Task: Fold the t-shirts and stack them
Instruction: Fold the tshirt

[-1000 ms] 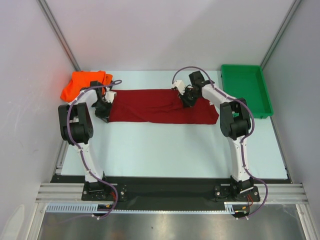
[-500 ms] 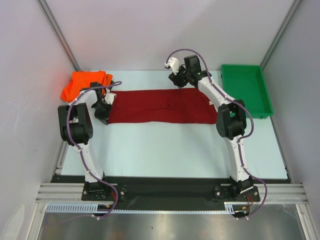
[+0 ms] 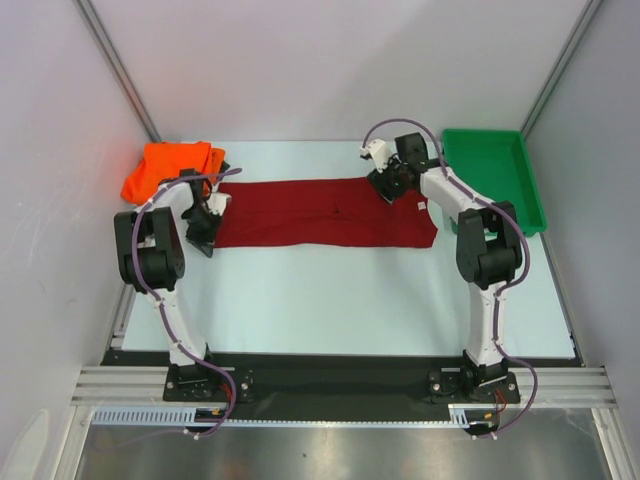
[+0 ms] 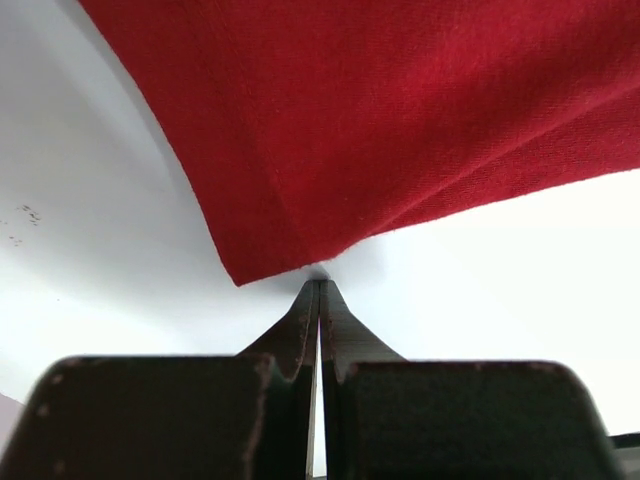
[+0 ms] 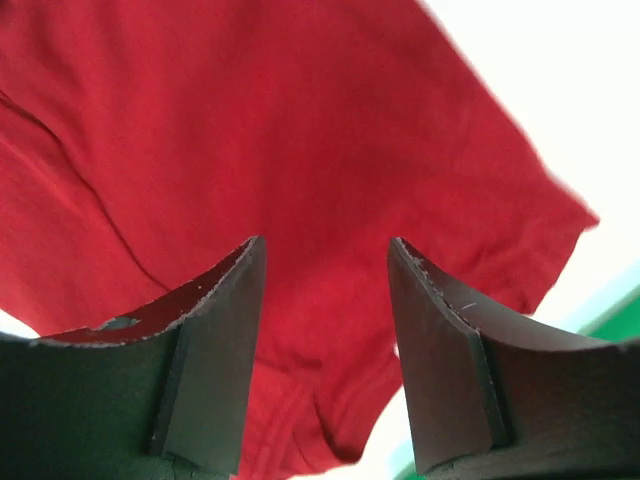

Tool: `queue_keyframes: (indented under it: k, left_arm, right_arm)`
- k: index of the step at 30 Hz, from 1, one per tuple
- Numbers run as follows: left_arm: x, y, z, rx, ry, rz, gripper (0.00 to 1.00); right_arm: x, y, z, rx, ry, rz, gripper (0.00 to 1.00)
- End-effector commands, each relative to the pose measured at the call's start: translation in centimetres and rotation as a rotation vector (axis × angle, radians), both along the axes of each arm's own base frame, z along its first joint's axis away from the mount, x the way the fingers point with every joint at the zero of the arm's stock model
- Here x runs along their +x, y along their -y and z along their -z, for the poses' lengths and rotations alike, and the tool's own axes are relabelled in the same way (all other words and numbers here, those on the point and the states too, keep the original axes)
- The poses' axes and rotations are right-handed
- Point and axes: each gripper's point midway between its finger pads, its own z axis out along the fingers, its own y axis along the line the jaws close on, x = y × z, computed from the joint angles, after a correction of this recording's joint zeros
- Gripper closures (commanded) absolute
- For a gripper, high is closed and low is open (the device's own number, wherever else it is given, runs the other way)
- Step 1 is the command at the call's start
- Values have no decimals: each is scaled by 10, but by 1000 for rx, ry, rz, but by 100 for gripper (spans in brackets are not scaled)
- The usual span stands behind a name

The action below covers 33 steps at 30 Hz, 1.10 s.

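Under the right tool [image 5: 325, 250]: dark red soft-cloth t-shirt [image 5: 300, 120], folded into a long strip on the pale table [image 3: 330, 290]; jaws spread wide, nothing held, hovering over its far-right part.
Ahead of the left tool [image 4: 318, 290]: the strip's left corner, touching the tips; fingers pressed together, and whether any hem is caught I cannot tell.
Beyond the left tool: crumpled bright orange t-shirt [image 3: 165, 165].
Risk: if the left tool holds no cloth, it lifts nothing and the strip skews; a shallow right pinch takes one layer, opening the fold.

Pale table [image 3: 330, 300], three things.
Maroon shirt [image 3: 320, 212] flat; orange shirt [image 3: 165, 165] bunched off its left end, green tray [image 3: 490, 185] off its right.
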Motion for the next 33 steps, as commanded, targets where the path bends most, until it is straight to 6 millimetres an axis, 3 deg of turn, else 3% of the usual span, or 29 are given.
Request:
queue_keyframes:
  k: [1, 3, 5, 8, 11, 12, 13, 15, 22, 33]
  left_arm:
    - [-1, -4, -18, 15, 44, -5, 99]
    - [0, -3, -20, 12, 49, -8, 98]
    - [1, -3, -25, 13, 61, -3, 91]
    - [4, 1, -43, -7, 106, 29, 71]
    - [15, 4, -67, -13, 195, 110, 63]
    - [19, 5, -73, -7, 223, 135, 62]
    - [21, 7, -78, -2, 244, 197, 60]
    - [24, 12, -82, 14, 262, 267, 60]
    - [28, 27, -62, 68, 203, 562, 62]
    - [41, 11, -28, 132, 95, 684, 63]
  right_arm:
    - [-5, 22, -16, -9, 21, 42, 44]
    - [-7, 31, -5, -21, -12, 61, 44]
    - [-7, 36, -6, -22, -19, 63, 44]
    - [-16, 43, -18, -18, -19, 51, 43]
    - [-38, 45, -29, -11, -8, -15, 43]
    - [-51, 45, -18, -9, -31, -35, 43]
    - [-57, 44, -34, 7, 2, -52, 43]
    - [-70, 44, -31, 13, -19, -56, 42]
    - [-92, 40, -39, 41, -40, -43, 41]
    - [-113, 46, -41, 6, -40, -62, 41]
